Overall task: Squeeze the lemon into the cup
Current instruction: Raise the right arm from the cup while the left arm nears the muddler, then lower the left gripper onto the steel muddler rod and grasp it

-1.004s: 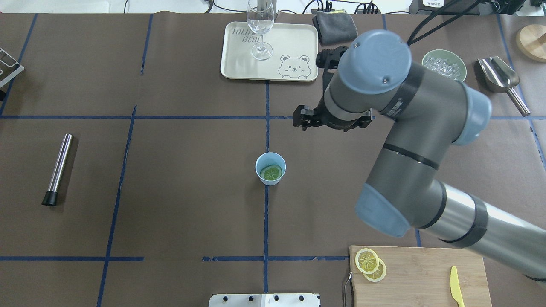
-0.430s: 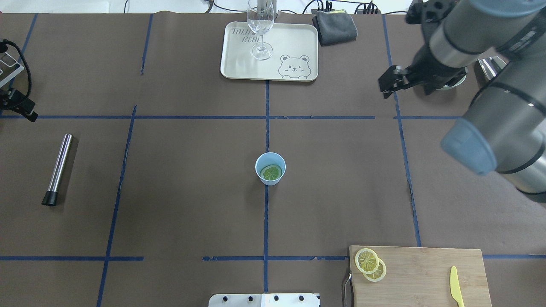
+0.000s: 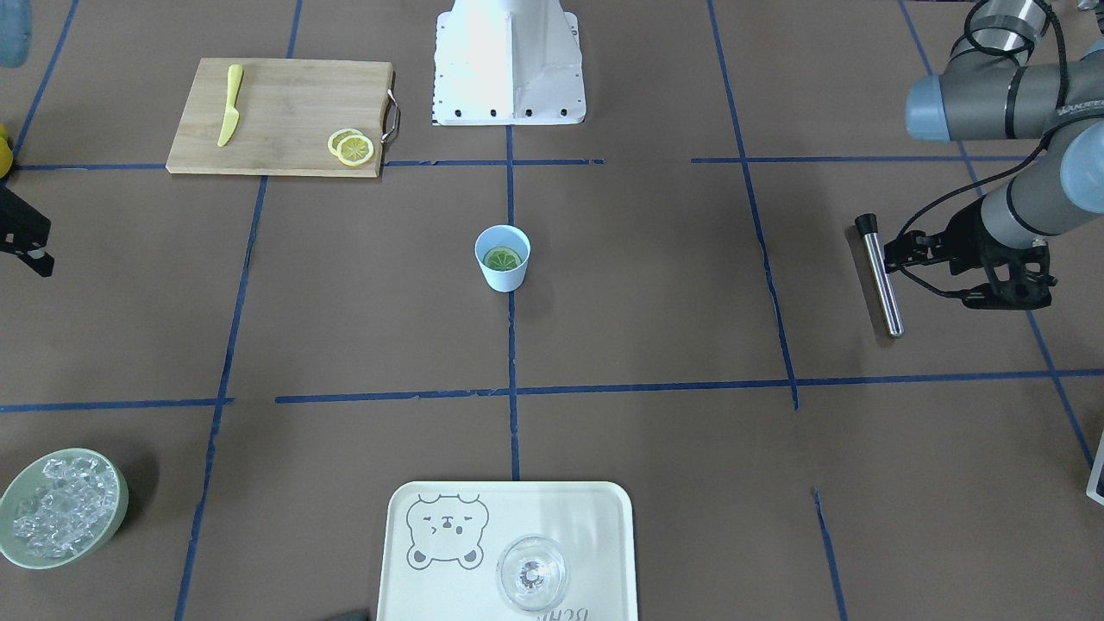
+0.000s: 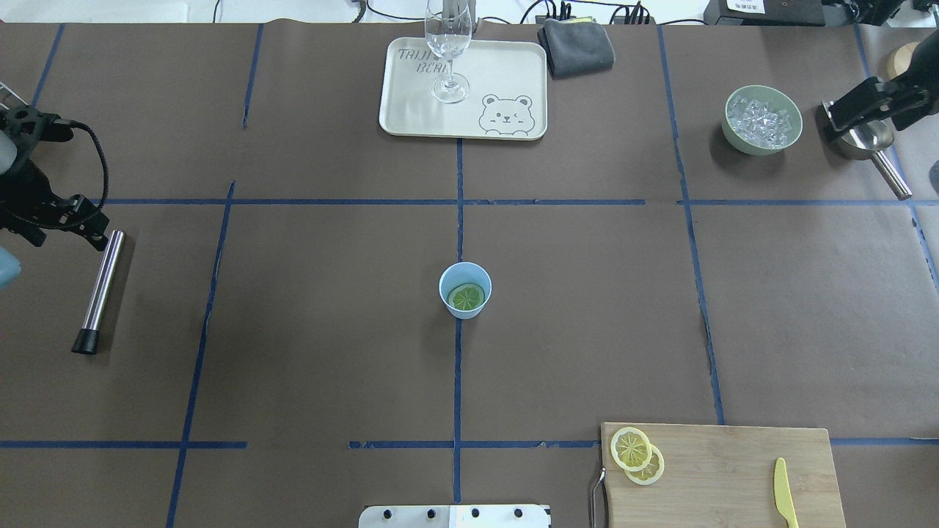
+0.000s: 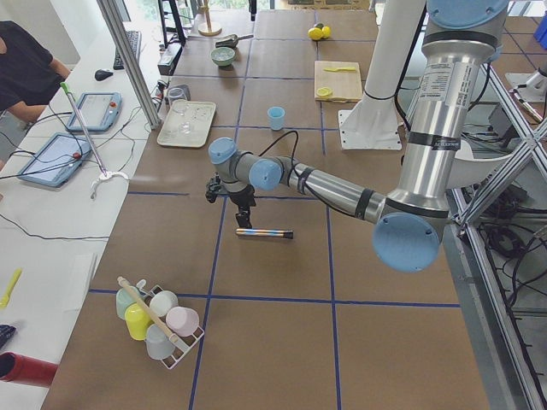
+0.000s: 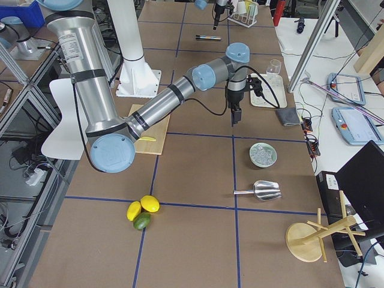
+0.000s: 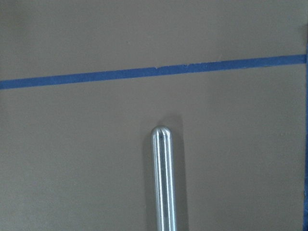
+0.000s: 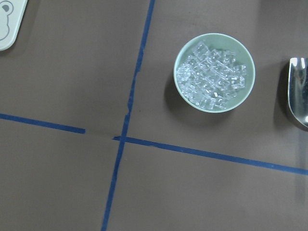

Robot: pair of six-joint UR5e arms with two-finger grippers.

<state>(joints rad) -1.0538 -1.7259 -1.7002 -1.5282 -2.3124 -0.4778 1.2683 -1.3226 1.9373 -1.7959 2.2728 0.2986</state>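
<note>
Withdrawn from mid-tabletop [image 4: 330, 308] to its right edge, the right claw [image 4: 851, 110] is hung near the bowl of ice. It is wide open, and nothing is seen held. The left claw [image 4: 84, 222], equally open, has been brought over the steel rod [image 4: 103, 282], probably for pressing. The lemon slice [image 4: 467, 297] lies flat inside the cup [image 4: 463, 313] at the centre, within either arm's reach.

Cream rectangular plastic tray with a bear drawing [image 4: 506, 66] | printed lettering reads "TAIJI" above "BEA" | remaining letters hidden behind a clear stemmed wine glass [image 4: 448, 51] | no other text legible
</note>
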